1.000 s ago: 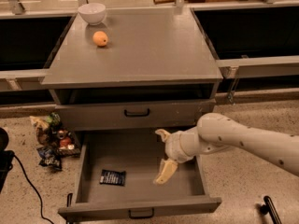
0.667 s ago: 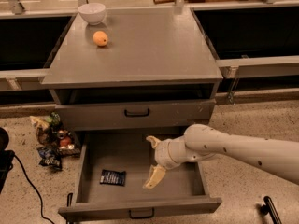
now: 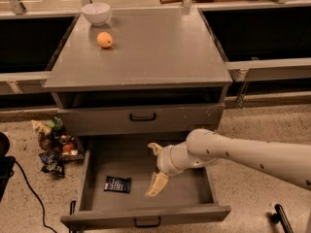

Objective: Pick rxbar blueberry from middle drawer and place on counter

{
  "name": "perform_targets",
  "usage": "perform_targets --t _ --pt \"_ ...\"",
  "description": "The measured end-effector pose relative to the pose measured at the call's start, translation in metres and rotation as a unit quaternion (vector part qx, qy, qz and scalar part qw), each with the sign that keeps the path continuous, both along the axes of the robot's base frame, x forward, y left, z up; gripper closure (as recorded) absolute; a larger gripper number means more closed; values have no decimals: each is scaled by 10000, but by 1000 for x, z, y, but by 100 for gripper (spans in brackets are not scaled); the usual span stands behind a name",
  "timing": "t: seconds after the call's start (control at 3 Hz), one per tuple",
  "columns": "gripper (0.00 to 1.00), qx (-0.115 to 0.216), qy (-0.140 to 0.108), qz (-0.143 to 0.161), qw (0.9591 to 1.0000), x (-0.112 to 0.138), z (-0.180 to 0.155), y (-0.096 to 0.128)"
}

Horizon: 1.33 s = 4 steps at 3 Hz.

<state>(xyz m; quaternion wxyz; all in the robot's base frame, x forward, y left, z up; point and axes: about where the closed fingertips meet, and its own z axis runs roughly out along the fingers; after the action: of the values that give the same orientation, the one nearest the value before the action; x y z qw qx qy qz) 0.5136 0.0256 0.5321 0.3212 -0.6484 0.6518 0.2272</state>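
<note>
The rxbar blueberry [image 3: 117, 184], a flat dark wrapper with white lettering, lies on the floor of the open middle drawer [image 3: 189, 193], towards its left front. My gripper [image 3: 156, 171] hangs over the drawer's middle, to the right of the bar and apart from it. Its two cream fingers are spread, one finger [image 3: 158, 184] pointing down to the drawer floor, the other [image 3: 155, 148] higher up. It holds nothing. The grey counter [image 3: 146, 52] is the top of the cabinet above.
A white bowl [image 3: 95, 12] and an orange fruit [image 3: 104, 40] sit at the counter's back left. A shut drawer front [image 3: 142, 116] is above the open one. Several snack packets [image 3: 54, 144] lie on the floor left of the cabinet, with a black cable [image 3: 29, 191].
My gripper has moved left across the open drawer, closer to the bar. The bar has not moved.
</note>
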Motion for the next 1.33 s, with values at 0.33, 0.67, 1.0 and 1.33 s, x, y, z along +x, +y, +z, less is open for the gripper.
perform_targets --t 0.33,0.67,1.0,1.33 --pt "0 -44 99 45 9999 4 -19 19" --pt "0 63 125 -17 9999 10 -38 40" --pt "0 298 199 -112 9993 20 -59 58" --pt "0 589 400 -146 9974 26 -90 81"
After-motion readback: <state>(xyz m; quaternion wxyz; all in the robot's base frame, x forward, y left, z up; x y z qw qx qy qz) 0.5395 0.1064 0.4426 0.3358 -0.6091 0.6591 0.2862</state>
